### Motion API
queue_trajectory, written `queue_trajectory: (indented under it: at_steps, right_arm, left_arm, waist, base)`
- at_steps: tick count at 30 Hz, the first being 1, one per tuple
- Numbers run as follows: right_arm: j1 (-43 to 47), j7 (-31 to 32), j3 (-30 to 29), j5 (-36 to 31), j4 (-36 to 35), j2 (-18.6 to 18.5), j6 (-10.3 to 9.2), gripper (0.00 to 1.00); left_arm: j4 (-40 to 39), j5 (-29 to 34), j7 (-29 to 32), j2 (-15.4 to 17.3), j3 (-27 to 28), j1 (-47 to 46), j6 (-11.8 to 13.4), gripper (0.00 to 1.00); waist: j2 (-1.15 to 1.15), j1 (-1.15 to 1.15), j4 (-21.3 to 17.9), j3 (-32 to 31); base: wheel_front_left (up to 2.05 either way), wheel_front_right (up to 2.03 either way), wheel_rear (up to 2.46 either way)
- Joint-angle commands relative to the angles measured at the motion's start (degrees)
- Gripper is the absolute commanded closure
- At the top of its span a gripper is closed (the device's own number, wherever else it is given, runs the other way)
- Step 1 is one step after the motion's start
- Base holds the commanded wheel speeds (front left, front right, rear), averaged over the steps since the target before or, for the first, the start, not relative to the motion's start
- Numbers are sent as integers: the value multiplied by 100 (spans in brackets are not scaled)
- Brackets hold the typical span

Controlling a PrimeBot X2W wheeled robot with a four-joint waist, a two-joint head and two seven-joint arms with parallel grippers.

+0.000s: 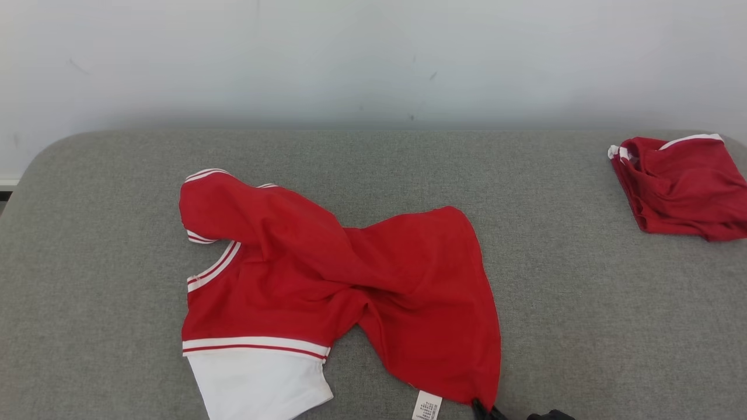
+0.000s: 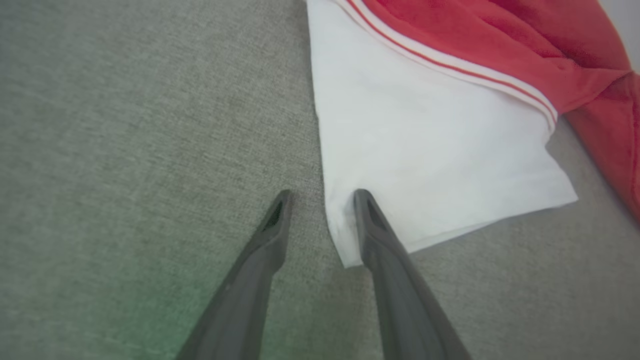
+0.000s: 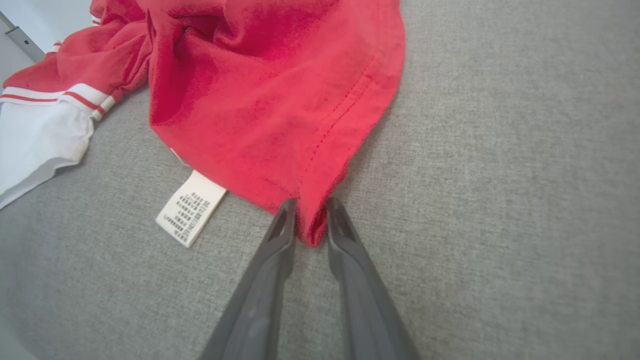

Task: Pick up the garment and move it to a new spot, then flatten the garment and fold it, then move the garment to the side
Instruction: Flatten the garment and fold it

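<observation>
A red garment with white stripes and a white panel lies crumpled on the grey padded surface. My right gripper is closing on the garment's red hem corner, low at the near edge; its dark tips show at the bottom of the head view. A white care label lies just left of it. My left gripper is open, its fingers either side of the white panel's edge, the right finger over the white cloth.
A second red garment, bunched and folded, sits at the far right of the surface. A pale wall rises behind the surface's back edge. Bare grey surface stretches between the two garments and to the left.
</observation>
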Motion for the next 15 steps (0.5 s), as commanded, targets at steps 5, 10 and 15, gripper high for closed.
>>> queue_trajectory:
  at_steps: [5,10,15]
  right_arm:
    - [-20,9,52,110,-23,17,-16,100]
    - [192,8,-44,141,-384,-160,-17,100]
    - [447,10,-90,272,-871,-435,-16,100]
  left_arm:
    - [210,-137,101,-72,-191,2,-108,100]
    - [-283,-182,-27,150,75,147,-124,100]
    - [-1077,-97,-36,378,455,281,-129,100]
  waist:
    - [0,1,-13,-101]
    - [0,1,-13,-201]
    - [0,1,-30,-272]
  base:
    - [0,0,0]
    - [0,0,0]
    - [0,0,0]
